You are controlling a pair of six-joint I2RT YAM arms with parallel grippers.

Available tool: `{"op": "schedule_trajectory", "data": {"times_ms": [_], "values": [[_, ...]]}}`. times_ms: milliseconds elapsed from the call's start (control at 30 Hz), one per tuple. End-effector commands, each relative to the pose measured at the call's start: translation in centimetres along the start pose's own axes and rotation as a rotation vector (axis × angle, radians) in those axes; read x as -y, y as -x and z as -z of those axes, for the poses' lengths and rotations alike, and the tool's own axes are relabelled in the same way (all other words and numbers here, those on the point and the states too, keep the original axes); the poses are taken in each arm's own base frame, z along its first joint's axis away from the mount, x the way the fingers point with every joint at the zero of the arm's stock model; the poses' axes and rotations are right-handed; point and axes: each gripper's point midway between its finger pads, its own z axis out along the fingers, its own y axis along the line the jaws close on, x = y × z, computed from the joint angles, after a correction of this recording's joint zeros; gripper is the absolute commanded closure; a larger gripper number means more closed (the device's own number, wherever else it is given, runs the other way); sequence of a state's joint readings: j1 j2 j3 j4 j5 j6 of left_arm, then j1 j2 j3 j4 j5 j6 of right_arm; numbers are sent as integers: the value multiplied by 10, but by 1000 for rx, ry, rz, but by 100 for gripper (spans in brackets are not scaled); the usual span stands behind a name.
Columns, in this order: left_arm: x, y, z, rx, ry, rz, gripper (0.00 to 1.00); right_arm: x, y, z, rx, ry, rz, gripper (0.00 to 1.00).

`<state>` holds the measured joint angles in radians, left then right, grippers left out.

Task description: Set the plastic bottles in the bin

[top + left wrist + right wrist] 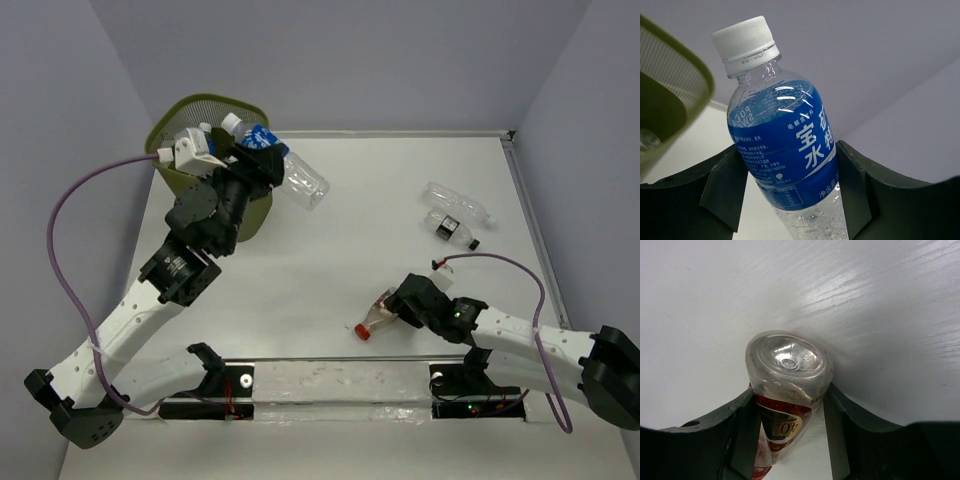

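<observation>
The left gripper (787,185) pinches a clear plastic bottle with a blue label and a white screw cap (780,135). Its two dark fingers (722,187) press on the label from both sides. It holds the blue-label bottle in the air, tilted, with the cap toward the olive-green wire-mesh bin (195,108). In the top view the cap is over the rim, but most of the body hangs outside it, above the white table (330,260). I think the bottle is held high so that it can pass over the rim. The arm probably needs to go further over the opening before the jaws spread, or the bottle may fall on the edge and roll off.

The right gripper (790,430) is low at the table. It is closed on a small clear plastic bottle with a red label and a red cap (787,365). The fingers touch both sides of the body near the base. The small red-cap bottle seems to lie on the table. The grip from the side suits a lying bottle, since the round body could slip out of a loose hold.

A clear crushed bottle (456,200) and a small bottle with a black label (452,230) lie just beside each other at the far right, well apart from the bin. So the task is, in my judgement, not half done.
</observation>
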<state>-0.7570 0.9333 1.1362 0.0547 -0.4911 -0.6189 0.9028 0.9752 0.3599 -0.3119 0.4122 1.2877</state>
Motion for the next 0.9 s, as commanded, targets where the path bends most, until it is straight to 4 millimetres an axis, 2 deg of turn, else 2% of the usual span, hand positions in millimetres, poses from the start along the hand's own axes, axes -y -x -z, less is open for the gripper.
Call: {"op": "schedule_trajectory", "data": {"times_ms": [0,33,133,167,233,267,300,333,400,433,467,500,533,600,667,733,767,867], "values": [[-17,71,-17,158,138,-150,39,-7,19,5,88,61,25,70],[-29,94,-27,202,190,-173,39,-10,22,9,98,87,24,71],[-50,117,-52,241,277,-224,39,-16,27,15,115,129,72,71],[-68,130,-58,265,331,-244,39,-19,30,19,123,151,79,71],[-91,131,-77,257,398,-275,39,-24,34,25,134,174,108,71],[-97,139,-81,273,417,-276,39,-25,36,27,139,179,115,71],[-112,149,-85,295,463,-284,39,-27,38,31,145,193,127,71],[-120,151,-93,306,488,-289,39,-28,39,32,148,198,132,72],[-134,158,-97,345,543,-301,39,-31,41,35,152,209,152,72],[-144,153,-102,339,570,-331,38,-34,43,37,156,218,155,72],[-144,158,-106,371,569,-335,38,-34,43,38,155,215,161,72],[-151,161,-105,394,609,-350,38,-34,44,39,156,214,172,72],[-163,155,-109,383,645,-380,38,-36,45,40,158,217,174,72],[-174,158,-109,408,695,-400,37,-40,48,43,164,227,180,72],[-186,152,-112,400,728,-426,35,-45,51,47,171,240,182,72],[-194,146,-111,393,741,-441,29,-48,53,49,173,247,194,72],[-196,145,-111,391,742,-444,21,-52,55,53,175,257,196,72],[-200,140,-110,375,747,-451,6,-63,60,60,182,285,204,72]]}}
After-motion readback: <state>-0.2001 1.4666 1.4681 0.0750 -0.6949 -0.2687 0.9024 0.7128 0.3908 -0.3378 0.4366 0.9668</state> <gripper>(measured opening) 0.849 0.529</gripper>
